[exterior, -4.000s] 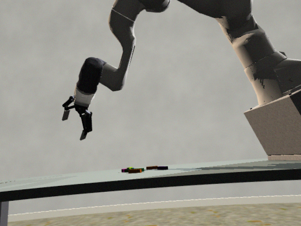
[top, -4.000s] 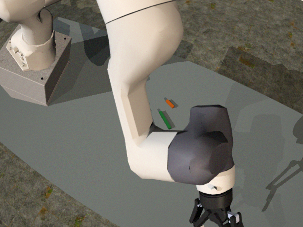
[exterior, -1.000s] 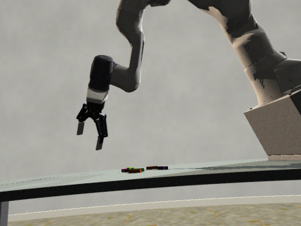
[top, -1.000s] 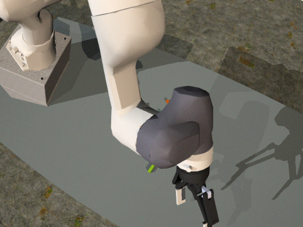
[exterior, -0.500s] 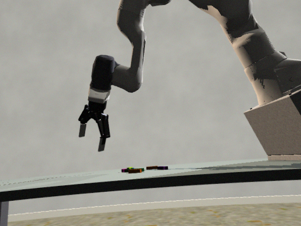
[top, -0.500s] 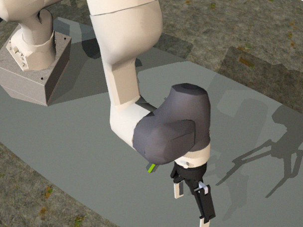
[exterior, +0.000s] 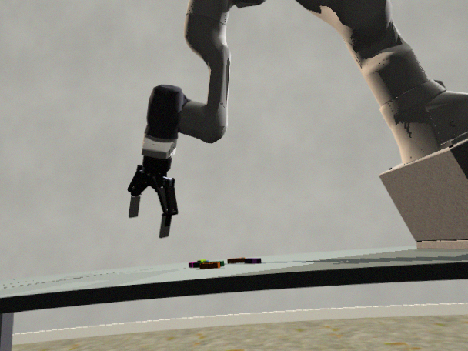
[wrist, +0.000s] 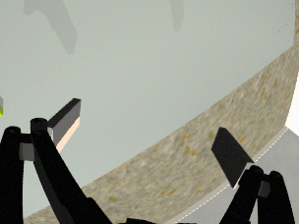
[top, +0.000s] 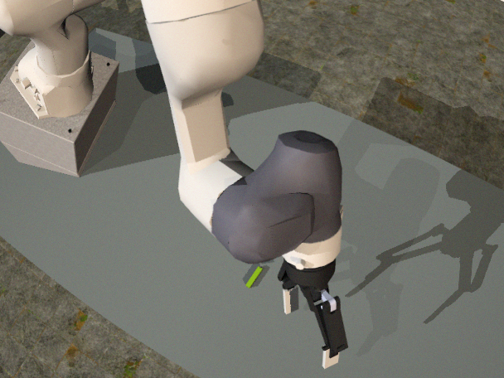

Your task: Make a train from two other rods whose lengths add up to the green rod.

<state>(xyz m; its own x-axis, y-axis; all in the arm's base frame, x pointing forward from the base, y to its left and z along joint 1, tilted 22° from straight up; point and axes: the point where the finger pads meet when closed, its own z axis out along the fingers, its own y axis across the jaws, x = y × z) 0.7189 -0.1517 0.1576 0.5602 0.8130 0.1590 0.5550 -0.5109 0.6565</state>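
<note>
The grey table (exterior: pixel 115 282) stands on a mottled stone-patterned floor (top: pixel 394 50) before a plain pale wall (exterior: pixel 289 173), with the arm's boxy base (top: pixel 50 133) mounted at one corner. The gripper (exterior: pixel 150 219) hangs high above the slab near its edge, fingers spread wide and holding nothing. The rods lie in a small cluster on the table, among them the green rod (exterior: pixel 220 263), the lime rod (top: pixel 254 277), two orange rods (exterior: pixel 209 265), a magenta one (exterior: pixel 192 264) and a purple one (exterior: pixel 252 260).
</note>
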